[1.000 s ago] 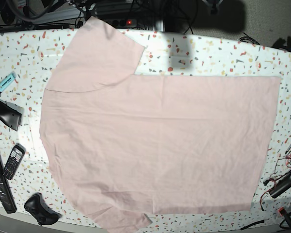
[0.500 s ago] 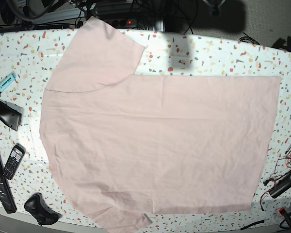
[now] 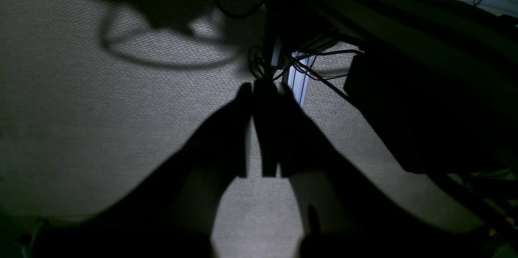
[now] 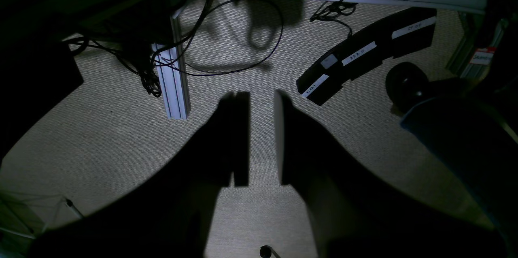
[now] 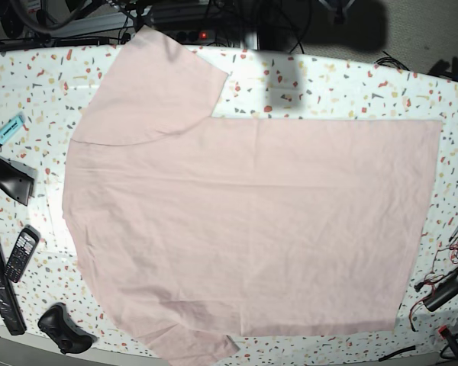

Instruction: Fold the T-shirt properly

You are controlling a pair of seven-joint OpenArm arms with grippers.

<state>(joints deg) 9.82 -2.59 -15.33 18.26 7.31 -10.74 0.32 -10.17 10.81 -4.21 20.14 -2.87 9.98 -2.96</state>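
The T-shirt (image 5: 244, 221) lies flat on the speckled table (image 5: 343, 84) in the base view, pale pink with its plain side up. One sleeve points to the top left, the other to the bottom left, and the straight hem is at the right. Neither gripper appears over the table. In the left wrist view my left gripper (image 3: 259, 88) hangs over grey carpet, its jaws almost together with nothing between them. In the right wrist view my right gripper (image 4: 261, 96) also hangs over carpet, open by a clear gap and empty.
Left of the shirt lie a teal marker (image 5: 8, 130), a black bar (image 5: 8, 177), a handset (image 5: 20, 253) and a black controller (image 5: 61, 328). Cables (image 5: 450, 282) crowd the right edge. An aluminium profile (image 4: 174, 84) and a black labelled pedal (image 4: 364, 55) sit on the floor.
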